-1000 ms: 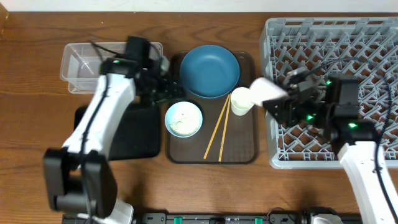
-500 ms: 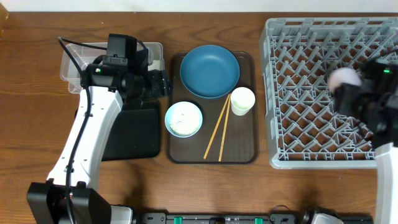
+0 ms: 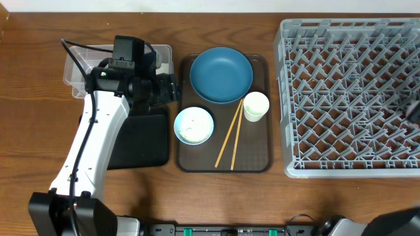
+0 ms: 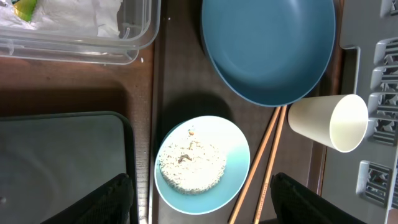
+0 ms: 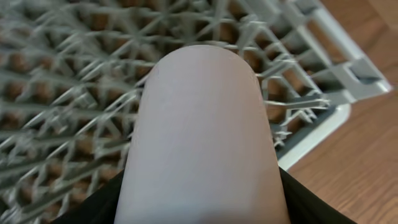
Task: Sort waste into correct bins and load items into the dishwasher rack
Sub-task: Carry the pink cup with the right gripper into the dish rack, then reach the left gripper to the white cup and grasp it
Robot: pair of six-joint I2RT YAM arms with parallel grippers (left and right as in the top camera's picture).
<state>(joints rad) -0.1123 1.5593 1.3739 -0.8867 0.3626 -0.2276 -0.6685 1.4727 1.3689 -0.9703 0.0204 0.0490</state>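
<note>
Pink cup point(image 5: 202, 124): clamped in right gripper point(image 5: 202, 214), long axis pointing away from the wrist, over rack point(image 5: 62, 93) near its corner, pegs just beyond; left gripper point(image 4: 205, 202), jaws apart, above rice bowl point(image 4: 202, 165).

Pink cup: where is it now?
Right wrist view: the pink cup sits in the right claw, above the dishwasher rack near a corner; overhead doesn't show it.
</note>
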